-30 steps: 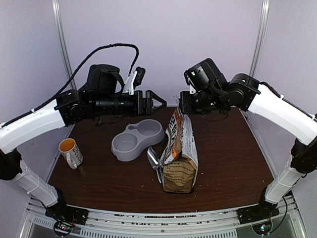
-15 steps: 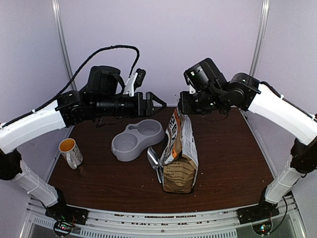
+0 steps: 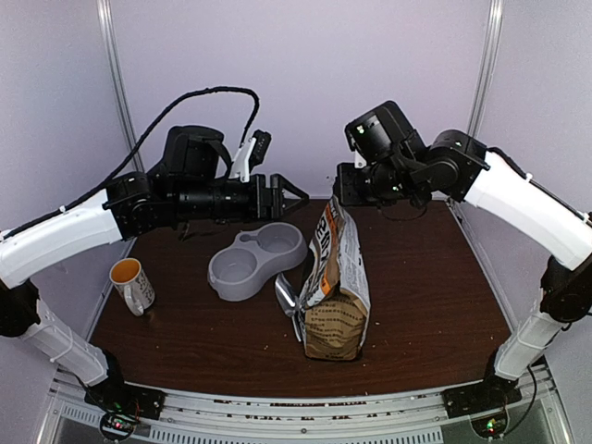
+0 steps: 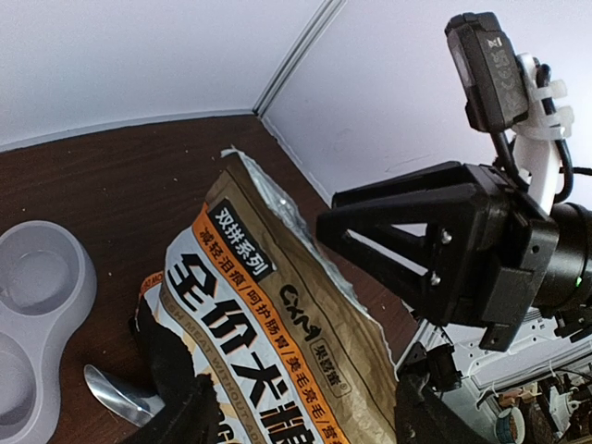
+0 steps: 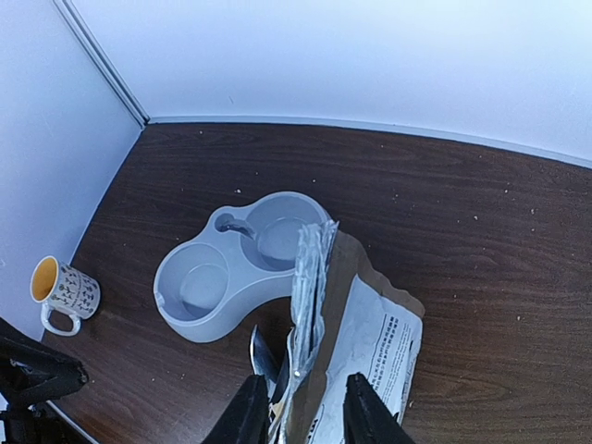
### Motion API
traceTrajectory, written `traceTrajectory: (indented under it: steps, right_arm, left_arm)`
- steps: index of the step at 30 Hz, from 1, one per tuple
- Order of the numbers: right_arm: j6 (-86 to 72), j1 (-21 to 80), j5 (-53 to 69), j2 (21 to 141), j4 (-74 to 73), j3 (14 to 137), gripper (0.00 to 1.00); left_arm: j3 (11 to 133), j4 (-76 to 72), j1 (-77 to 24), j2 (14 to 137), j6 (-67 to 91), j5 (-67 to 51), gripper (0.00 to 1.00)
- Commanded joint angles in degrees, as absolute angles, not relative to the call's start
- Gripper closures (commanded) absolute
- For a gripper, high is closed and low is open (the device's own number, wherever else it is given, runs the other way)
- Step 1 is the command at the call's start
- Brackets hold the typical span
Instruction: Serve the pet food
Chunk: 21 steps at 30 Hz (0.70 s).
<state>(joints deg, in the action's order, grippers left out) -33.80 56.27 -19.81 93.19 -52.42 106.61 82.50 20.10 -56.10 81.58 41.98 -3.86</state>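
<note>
We cannot see the pet food itself. It is hidden in its kraft-brown bag (image 3: 335, 291), which stands upright near the middle of the table (image 3: 430, 277) with its top open and its silver lining showing. The right gripper (image 5: 306, 409) hangs directly over that top edge. Its fingers (image 5: 248, 414) stand apart, one on each side of the upright foil lip, with a gap showing on both sides, so nothing is pinched.

A metal scoop (image 3: 285, 294) leans against the bag's left side, its bowl end down on the table. Just beyond the scoop, to the left and farther back, lies the grey double bowl (image 3: 257, 260). The left gripper (image 3: 298, 193) hovers above the bowl's far end, level with the right gripper and pointing toward it, near the bag's top but not touching it. Its fingers are spread wide and hold nothing.

By the table's left edge stands a patterned mug (image 3: 132, 283) with a yellow inside. Small pale specks dot the dark wood.
</note>
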Motion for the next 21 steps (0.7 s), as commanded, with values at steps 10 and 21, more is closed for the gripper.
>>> traceTrajectory:
  steps: [10, 21]
  right_arm:
    - [-31.36, 56.57, -24.52, 96.22, -56.36, 112.53, 0.73]
    - [-31.12, 56.53, -26.56, 99.64, -58.85, 115.0, 0.78]
  left_arm:
    - [81.92, 16.35, -56.25, 79.52, 42.25, -3.97, 0.33]
    - [81.49, 16.35, -56.25, 79.11, 42.26, -3.79, 0.33]
